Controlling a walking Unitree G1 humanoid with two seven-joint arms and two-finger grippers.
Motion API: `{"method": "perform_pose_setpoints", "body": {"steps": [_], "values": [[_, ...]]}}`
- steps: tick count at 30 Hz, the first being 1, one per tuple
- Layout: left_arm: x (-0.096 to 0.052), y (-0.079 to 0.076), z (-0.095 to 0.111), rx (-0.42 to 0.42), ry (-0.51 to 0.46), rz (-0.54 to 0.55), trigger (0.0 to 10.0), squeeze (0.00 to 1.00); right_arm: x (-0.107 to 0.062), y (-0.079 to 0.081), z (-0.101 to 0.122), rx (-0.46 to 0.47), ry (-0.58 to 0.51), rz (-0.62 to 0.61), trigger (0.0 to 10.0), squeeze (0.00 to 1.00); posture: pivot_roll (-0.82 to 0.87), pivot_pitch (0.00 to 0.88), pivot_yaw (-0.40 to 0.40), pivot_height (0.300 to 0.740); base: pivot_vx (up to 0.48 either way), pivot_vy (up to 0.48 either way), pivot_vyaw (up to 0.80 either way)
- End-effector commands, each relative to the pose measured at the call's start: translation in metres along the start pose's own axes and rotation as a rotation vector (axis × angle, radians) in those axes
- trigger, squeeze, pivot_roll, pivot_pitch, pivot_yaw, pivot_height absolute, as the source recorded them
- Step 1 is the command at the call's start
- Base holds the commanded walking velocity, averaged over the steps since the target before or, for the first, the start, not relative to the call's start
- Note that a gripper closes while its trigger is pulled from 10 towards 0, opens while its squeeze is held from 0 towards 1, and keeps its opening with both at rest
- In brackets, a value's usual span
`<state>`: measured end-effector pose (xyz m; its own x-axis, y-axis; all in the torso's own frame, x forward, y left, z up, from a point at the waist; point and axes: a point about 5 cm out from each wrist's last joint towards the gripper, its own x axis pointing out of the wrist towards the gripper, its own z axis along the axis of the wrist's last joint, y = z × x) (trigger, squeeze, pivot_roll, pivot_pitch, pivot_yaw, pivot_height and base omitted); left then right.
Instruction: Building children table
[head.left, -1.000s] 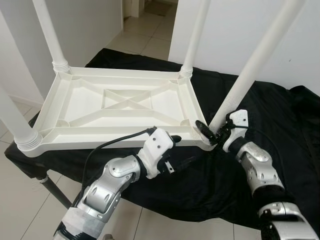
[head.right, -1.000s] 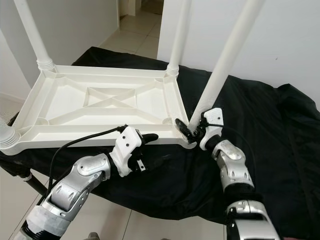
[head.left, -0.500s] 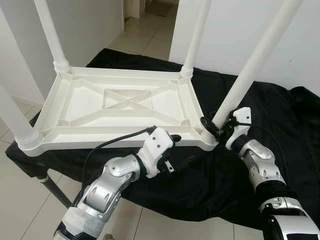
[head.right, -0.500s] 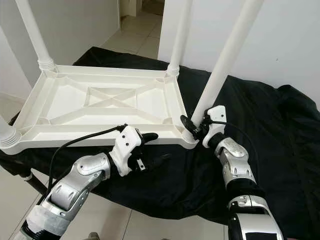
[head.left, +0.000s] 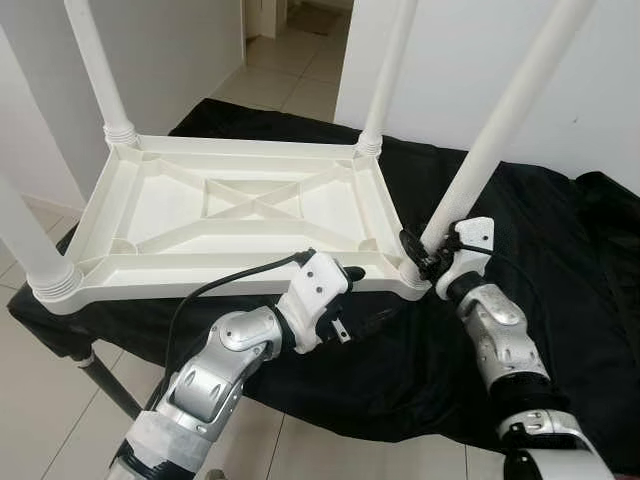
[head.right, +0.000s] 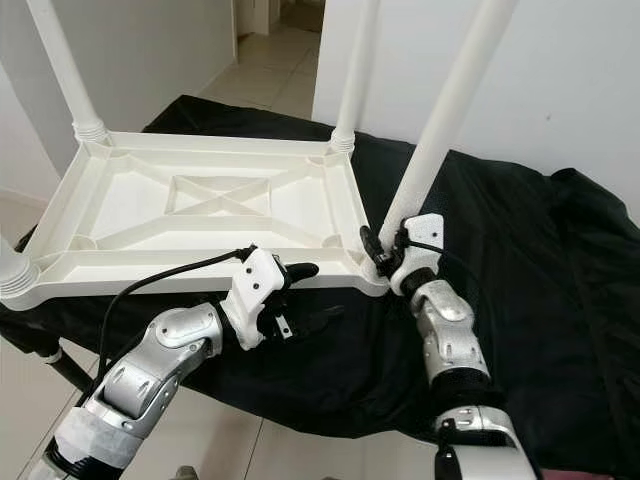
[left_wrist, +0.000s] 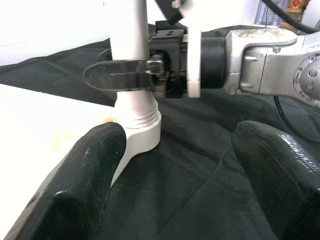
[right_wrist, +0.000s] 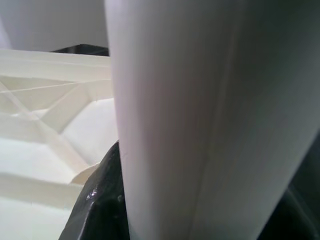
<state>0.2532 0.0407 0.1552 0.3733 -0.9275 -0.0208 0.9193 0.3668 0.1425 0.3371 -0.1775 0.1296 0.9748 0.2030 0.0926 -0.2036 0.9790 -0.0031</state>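
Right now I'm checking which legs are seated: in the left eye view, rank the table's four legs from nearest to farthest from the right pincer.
1. Near-right leg, clamped by the right pincer just above its socket.
2. Far-right leg, at the back right corner.
3. Far-left leg, at the back left corner.
4. Near-left leg, at the front left corner; too close to call against the third.
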Motion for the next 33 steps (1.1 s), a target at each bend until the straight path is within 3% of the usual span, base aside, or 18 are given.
{"method": "perform_pose_setpoints", "body": {"steps": [1,6,10,13,16,25,26,33], "values": [[0.002,0.002,-0.001,0.001,0.002,0.02,10.0,0.0,-0.003,-0.004,-0.01,-0.002,0.059,-0.085,10.0,0.0,-0.03,0.0,-0.091,0.74,0.0,0.0,0.0],[0.001,0.001,-0.002,-0.003,0.004,0.015,10.0,0.0,-0.005,0.007,-0.015,0.062,0.074,-0.344,10.0,0.0,-0.03,0.0,-0.078,0.74,0.0,0.0,0.0],[0.001,0.001,-0.002,-0.005,0.005,0.014,10.0,0.0,-0.006,0.01,-0.015,0.067,0.075,-0.392,10.0,0.0,-0.03,0.0,-0.078,0.74,0.0,0.0,0.0],[0.002,0.001,-0.002,-0.008,0.005,0.008,10.0,0.0,-0.007,0.026,-0.016,0.096,0.083,-0.506,10.0,0.0,-0.04,0.0,-0.071,0.74,0.0,0.0,0.0],[0.003,-0.001,-0.002,-0.01,0.005,-0.005,10.0,0.0,-0.006,0.037,-0.01,0.113,0.053,-0.482,10.0,0.0,-0.06,0.0,-0.062,0.74,0.0,0.0,0.0],[0.004,0.0,-0.001,-0.009,0.003,-0.013,10.0,0.0,-0.01,0.041,-0.007,0.101,0.02,-0.44,10.0,0.0,-0.06,0.0,-0.057,0.74,0.0,0.0,0.0],[0.004,0.001,0.0,-0.006,0.002,-0.014,10.0,0.0,-0.014,0.043,-0.002,0.106,-0.022,-0.403,10.0,1.0,-0.06,0.0,-0.049,0.74,0.0,0.0,0.0],[0.004,0.005,0.002,0.011,0.001,-0.017,10.0,0.0,-0.019,0.042,0.003,0.115,-0.066,-0.354,10.0,1.0,-0.06,0.0,-0.052,0.74,0.0,0.0,0.0]]}}
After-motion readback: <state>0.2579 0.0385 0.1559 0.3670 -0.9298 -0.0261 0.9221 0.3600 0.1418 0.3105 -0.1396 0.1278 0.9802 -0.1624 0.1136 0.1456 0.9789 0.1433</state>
